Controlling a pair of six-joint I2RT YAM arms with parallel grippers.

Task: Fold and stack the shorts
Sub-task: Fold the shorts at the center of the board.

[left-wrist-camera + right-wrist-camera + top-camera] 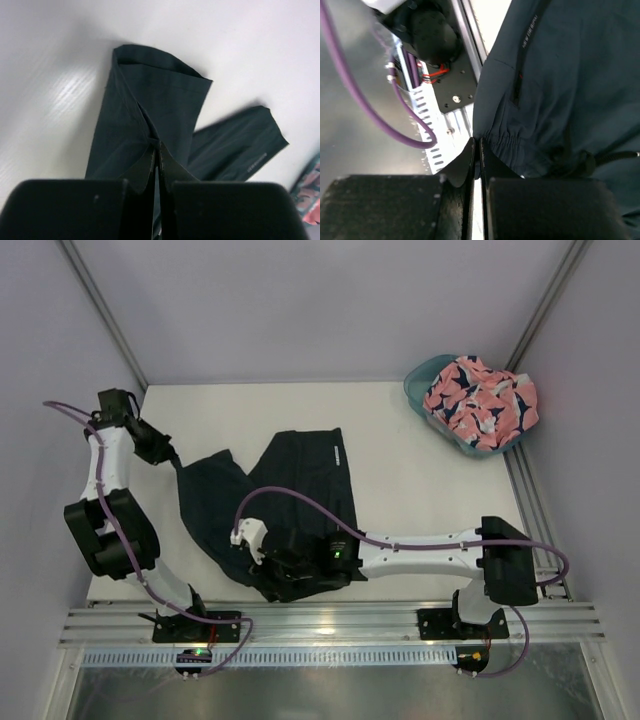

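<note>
Inside a grey-walled cell, the dark navy shorts [300, 480] lie spread at the centre of the white table [420, 490]. The left gripper [176, 462] is pinched tight on a fold of one leg at 9 o'clock, and the right gripper [268, 562] is clamped on the gathered waistband at 6 o'clock. The top view shows the salmon pink shorts [480, 400] heaped in the teal tub [420, 380] at 2 o'clock, and the right wrist view shows the perforated rail [432, 135] just beside the waistband.
</note>
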